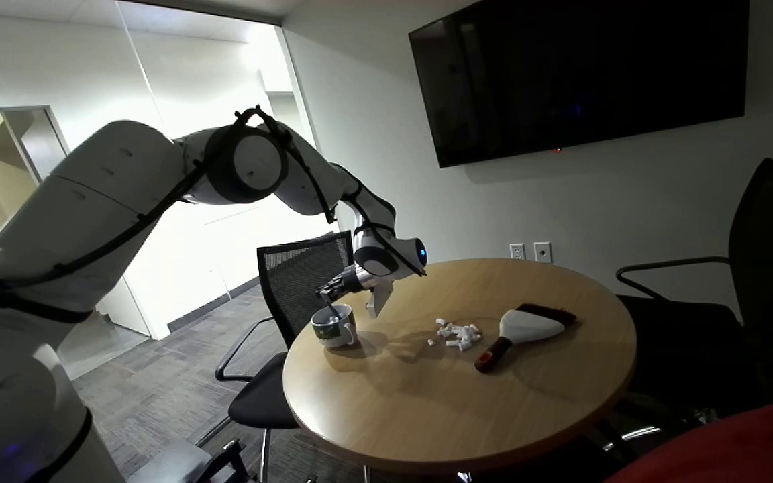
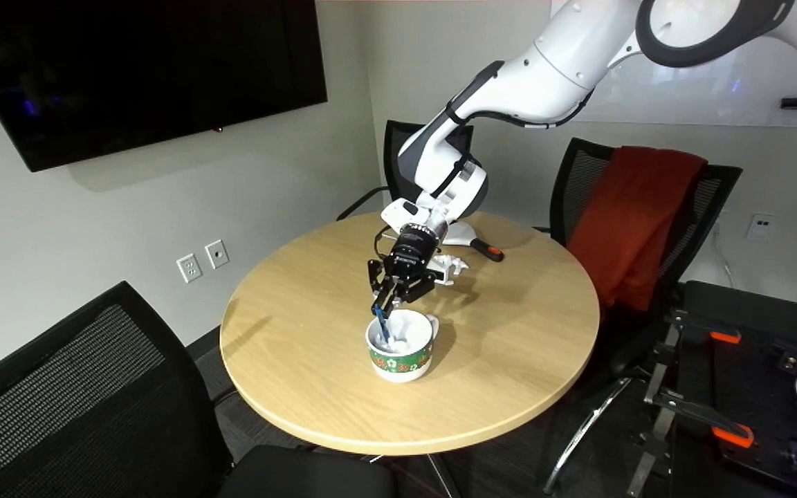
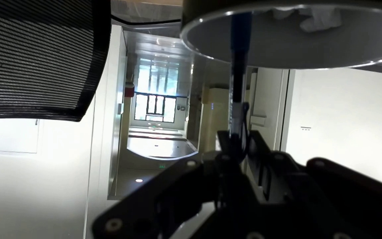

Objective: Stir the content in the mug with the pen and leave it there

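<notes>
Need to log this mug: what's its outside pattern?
The mug has a green band with reddish and white flowers; clearest in an exterior view.

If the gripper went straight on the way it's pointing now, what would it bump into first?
Likely the mug: the gripper slants downward and the pen it holds reaches inside, so the pen may press the inner wall or the white pieces. Whether the fingers would touch too is unclear.

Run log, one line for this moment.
End effector: gripping pen; pen: lower end in mug; mug: upright on table; contents: white pieces
</notes>
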`<state>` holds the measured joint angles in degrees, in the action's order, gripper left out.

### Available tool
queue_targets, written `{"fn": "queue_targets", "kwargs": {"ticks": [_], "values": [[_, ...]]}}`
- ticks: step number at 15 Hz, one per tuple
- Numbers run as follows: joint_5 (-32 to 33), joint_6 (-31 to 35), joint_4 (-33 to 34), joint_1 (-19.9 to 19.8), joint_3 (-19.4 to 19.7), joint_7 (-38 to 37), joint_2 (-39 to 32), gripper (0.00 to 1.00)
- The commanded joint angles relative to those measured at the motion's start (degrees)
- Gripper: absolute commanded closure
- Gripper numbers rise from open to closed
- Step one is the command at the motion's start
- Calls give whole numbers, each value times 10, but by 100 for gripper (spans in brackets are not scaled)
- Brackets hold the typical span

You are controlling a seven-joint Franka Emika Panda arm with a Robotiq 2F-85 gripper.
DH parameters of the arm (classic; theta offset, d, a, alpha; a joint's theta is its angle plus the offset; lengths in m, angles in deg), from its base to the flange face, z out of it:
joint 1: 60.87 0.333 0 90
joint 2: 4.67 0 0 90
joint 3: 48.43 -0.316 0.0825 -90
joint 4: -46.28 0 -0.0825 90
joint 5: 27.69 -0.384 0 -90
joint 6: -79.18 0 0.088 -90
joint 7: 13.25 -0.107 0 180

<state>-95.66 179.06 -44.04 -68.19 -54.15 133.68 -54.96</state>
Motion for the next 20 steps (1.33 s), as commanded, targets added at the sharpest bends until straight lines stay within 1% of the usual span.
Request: {"fn": "queue_targets", "kwargs": {"ticks": [1, 5, 10, 13, 20], "values": [[-4, -37, 28, 3, -1, -5, -18, 96], [-2, -61, 37, 7, 0, -16, -31, 96], [-2, -80, 29, 9, 2, -29, -29, 96], [-1, -79, 22, 11, 6, -36, -24, 96], [12, -62, 2, 17, 22, -94, -10, 96]]}}
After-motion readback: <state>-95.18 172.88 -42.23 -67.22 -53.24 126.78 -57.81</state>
